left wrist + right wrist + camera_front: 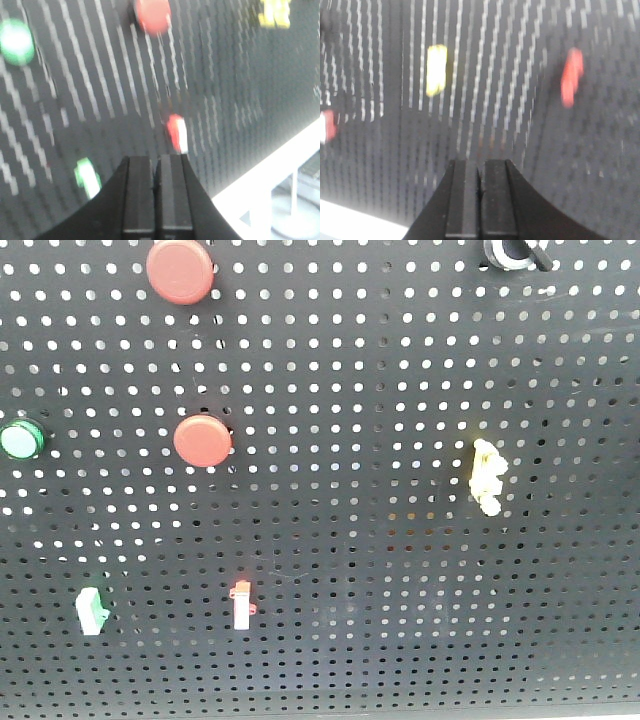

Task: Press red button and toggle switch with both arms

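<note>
Two red buttons sit on the black pegboard (400, 570), one at the top (180, 270) and one mid-left (203, 440). A red-and-white toggle switch (242, 605) is mounted low on the board, and a yellow switch (487, 475) at the right. No arm shows in the front view. My left gripper (156, 157) is shut and empty, its tips just below the red-and-white switch (176, 132), with a red button (152, 15) above. My right gripper (480, 161) is shut and empty, facing the board between the yellow switch (436, 70) and a long, narrow red piece (571, 77). Both wrist views are blurred.
A green button (20, 440) and a green-and-white switch (90, 610) sit at the board's left. A black fitting (515, 252) is at the top right. The board's white lower edge (270, 170) and a white stand lie beyond it.
</note>
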{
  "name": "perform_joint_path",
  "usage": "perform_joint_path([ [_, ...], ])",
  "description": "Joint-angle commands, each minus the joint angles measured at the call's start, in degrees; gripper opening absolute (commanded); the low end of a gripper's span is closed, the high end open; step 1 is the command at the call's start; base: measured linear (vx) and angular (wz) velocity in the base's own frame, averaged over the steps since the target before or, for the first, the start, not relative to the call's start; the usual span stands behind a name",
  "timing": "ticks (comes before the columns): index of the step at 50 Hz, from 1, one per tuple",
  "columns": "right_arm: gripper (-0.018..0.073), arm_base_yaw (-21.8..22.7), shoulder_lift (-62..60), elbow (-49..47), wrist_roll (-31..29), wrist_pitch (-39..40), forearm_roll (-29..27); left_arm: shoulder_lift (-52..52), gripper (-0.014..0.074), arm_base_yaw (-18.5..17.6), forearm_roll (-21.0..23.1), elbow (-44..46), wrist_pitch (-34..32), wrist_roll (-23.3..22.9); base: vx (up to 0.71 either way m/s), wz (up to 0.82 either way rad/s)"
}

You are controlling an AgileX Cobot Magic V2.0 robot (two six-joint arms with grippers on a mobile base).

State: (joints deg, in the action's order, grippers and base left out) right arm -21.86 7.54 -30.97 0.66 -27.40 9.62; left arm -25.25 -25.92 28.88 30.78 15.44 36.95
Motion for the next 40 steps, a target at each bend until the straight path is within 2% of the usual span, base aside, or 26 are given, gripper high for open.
perform_joint_path([
  [1,-0.0003,0.2,-1.9,1.8,0.0,4.6,0.4,0.9,0.0001,0.1,0.7,-0.3,-3.6,-0.6,0.0,0.0],
  [19,-0.0003,0.2,-3.9,11.3,0.0,3.7,-0.7,1.0,0.0001,0.1,0.7,-1.9,0.2,-0.6,0.0,0.0],
  [35,-0.0003,0.2,-3.9,12.1,0.0,2.2,-0.8,1.0,0.0001,0.1,0.7,-1.9,0.3,-0.6,0.0,0.0],
  [38,-0.0003,0.2,-3.9,12.1,0.0,2.2,-0.8,1.3,0.0001,0.1,-0.8,-1.9,0.3,-0.6,0.0,0.0],
  [40,-0.0003,0.2,-3.9,12.1,0.0,2.2,-0.8,2.0,0.0001,0.6,-4.7,-2.0,-0.8,-0.4,0.0,0.0],
])
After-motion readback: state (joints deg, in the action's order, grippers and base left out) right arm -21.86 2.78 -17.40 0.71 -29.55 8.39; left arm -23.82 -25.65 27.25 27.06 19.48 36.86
